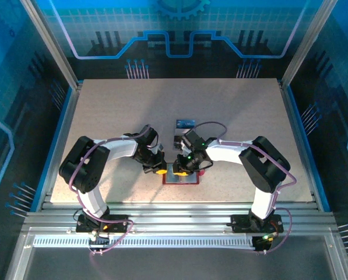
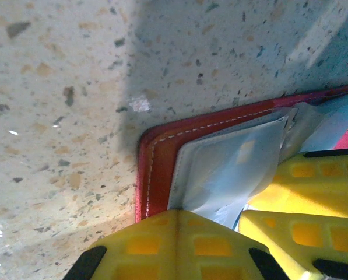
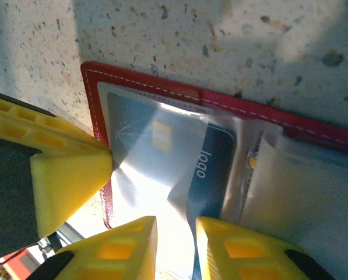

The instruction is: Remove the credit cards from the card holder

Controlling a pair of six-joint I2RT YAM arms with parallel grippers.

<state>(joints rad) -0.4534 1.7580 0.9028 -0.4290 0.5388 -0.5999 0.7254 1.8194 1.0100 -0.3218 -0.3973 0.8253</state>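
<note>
The red card holder (image 1: 188,180) lies open on the table between the arms. My left gripper (image 2: 176,213) is shut, its yellow tips pressing on the holder's corner (image 2: 156,157) where the clear sleeve (image 2: 220,169) begins. My right gripper (image 3: 175,224) hovers over the holder's clear sleeve with its jaws a little apart. A dark blue credit card (image 3: 217,163) printed "logo" sits in the sleeve, its edge running into the gap by one finger. Another blue credit card (image 1: 185,123) lies on the table behind the holder, and a dark one (image 1: 178,141) lies just nearer.
The left arm's yellow finger (image 3: 69,175) stands close beside my right fingers, and the right fingers (image 2: 302,192) crowd the left wrist view. Speckled tabletop (image 1: 115,116) stretches around the holder. Metal rails (image 1: 174,219) run along the near edge.
</note>
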